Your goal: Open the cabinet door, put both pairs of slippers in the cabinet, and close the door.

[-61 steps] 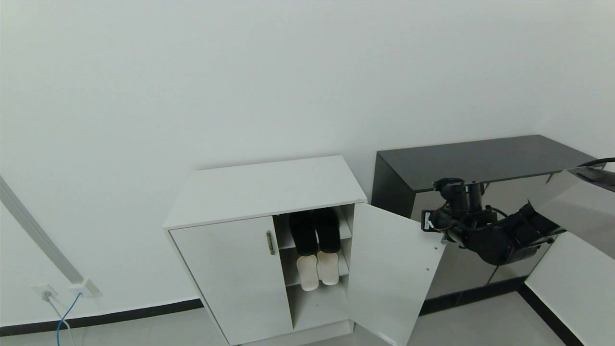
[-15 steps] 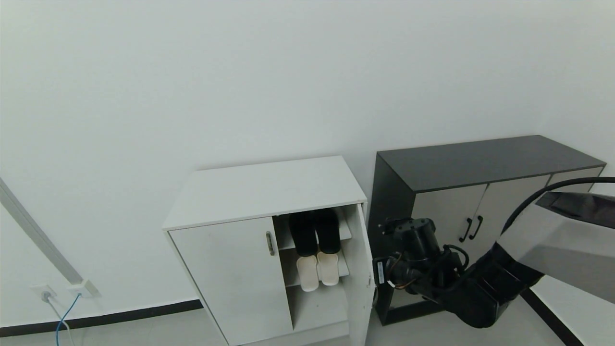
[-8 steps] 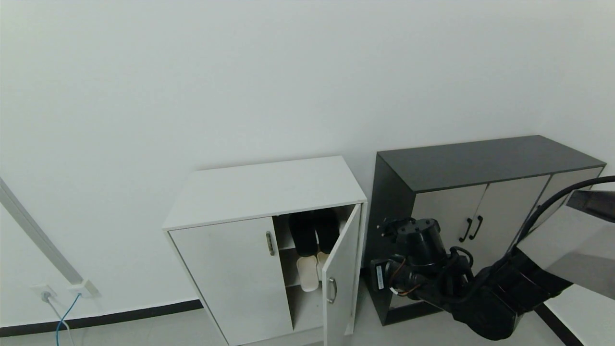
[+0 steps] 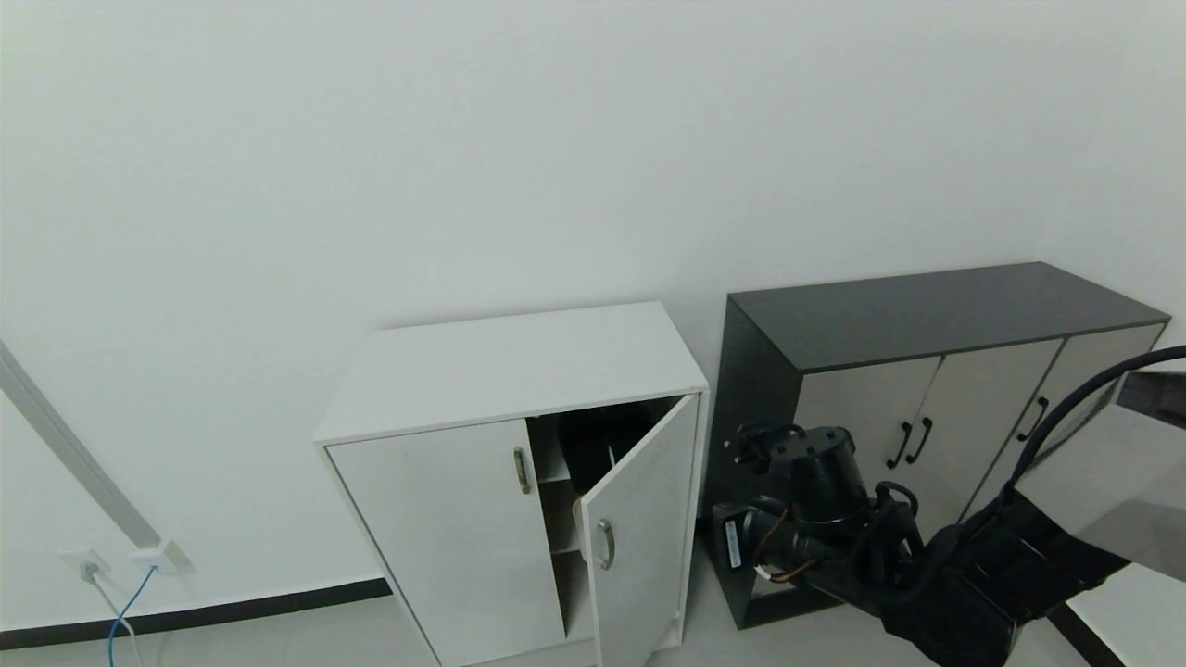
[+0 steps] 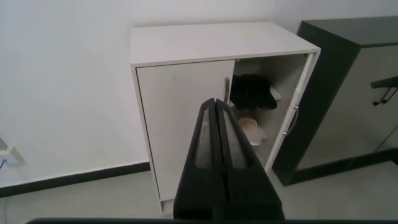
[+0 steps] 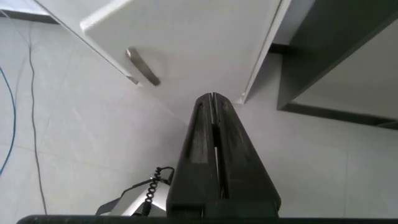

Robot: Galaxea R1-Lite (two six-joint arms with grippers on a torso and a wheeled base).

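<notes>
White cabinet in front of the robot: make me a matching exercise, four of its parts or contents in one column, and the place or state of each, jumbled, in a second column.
Column one
1. left cabinet door
2. right cabinet door
3. black slippers
4. cream slippers

Column two
A. on the upper shelf inside
B. fully shut
C. ajar, swung partway out
D. on the shelf just below the other pair

Pairs: 1-B, 2-C, 3-A, 4-D
</notes>
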